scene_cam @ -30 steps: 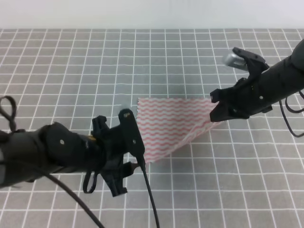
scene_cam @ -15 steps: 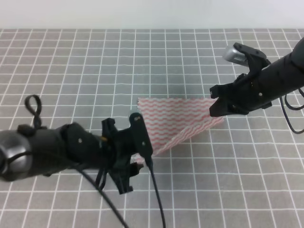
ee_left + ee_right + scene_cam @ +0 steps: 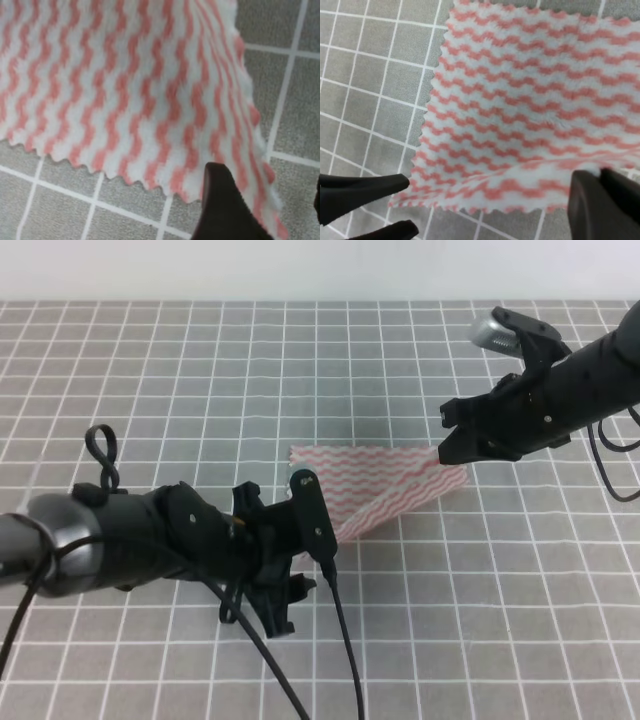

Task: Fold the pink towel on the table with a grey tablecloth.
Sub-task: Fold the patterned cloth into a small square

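Note:
The pink towel (image 3: 372,483), with wavy pink-and-white stripes, lies mid-table on the table with a grey tablecloth (image 3: 200,390). Its near side is raised off the cloth and doubled back toward its far edge. My left gripper (image 3: 310,565) is open at the towel's near left corner. In the left wrist view the cloth (image 3: 125,90) runs down between the two dark fingers (image 3: 222,205). My right gripper (image 3: 447,452) is shut on the right corner, lifted close to the far right edge. The right wrist view shows its fingers (image 3: 590,200) pinching the towel (image 3: 530,100).
The left arm's black cable (image 3: 345,640) trails from the wrist toward the table's front edge. White grid lines cross the grey cloth on every side of the towel. A pale wall (image 3: 320,268) runs behind the table's far edge.
Both grippers have carried the towel's near edge away from the front. The left gripper moved right and farther in. The visible towel has narrowed from a broad triangle to a slimmer wedge.

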### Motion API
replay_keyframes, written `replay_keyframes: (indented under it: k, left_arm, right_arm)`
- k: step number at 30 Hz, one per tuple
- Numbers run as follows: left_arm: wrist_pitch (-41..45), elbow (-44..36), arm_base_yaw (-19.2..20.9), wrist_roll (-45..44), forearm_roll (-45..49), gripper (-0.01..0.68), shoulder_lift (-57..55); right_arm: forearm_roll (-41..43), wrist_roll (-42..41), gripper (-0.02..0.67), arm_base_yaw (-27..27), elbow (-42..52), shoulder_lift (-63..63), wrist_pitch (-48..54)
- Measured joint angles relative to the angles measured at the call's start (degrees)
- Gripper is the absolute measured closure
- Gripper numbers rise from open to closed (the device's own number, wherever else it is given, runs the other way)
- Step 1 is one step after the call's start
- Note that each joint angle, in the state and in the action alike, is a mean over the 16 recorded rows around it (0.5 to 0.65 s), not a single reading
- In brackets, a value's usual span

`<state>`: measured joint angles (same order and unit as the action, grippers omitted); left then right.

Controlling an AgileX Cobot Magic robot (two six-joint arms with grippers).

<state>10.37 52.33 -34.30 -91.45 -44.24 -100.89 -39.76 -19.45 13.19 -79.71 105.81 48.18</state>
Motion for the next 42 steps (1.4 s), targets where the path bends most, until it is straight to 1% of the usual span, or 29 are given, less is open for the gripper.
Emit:
replay_keyframes:
  k: [7, 21, 24, 36, 39, 42]
  left_arm:
    - [-0.7, 0.0, 0.0, 0.3, 0.1, 0.333, -0.1]
    - [-1.6, 0.1, 0.0, 0.8, 0.0, 0.392, -1.1]
    - [-2.3, 0.1, 0.0, 0.9, 0.0, 0.427, -1.5]
    - [-5.4, 0.1, 0.0, 0.7, 0.1, 0.637, -1.7]
    - [-6.0, 0.1, 0.0, 0.5, 0.0, 0.666, -1.8]
    - [-6.5, 0.1, 0.0, 0.3, 0.0, 0.672, -1.8]
  right_arm:
    - [0.1, 0.0, 0.664, 0.0, -0.4, 0.1, 0.0]
    - [0.1, 0.0, 0.664, 0.0, -0.4, 0.1, 0.0]
    - [0.2, 0.0, 0.664, 0.0, -0.4, 0.1, 0.0]
    - [0.3, 0.0, 0.664, 0.0, -0.4, 0.1, 0.1]
    - [0.4, 0.0, 0.665, 0.0, -0.4, 0.0, 0.3]
    - [0.6, 0.0, 0.665, 0.0, -0.4, 0.0, 0.5]
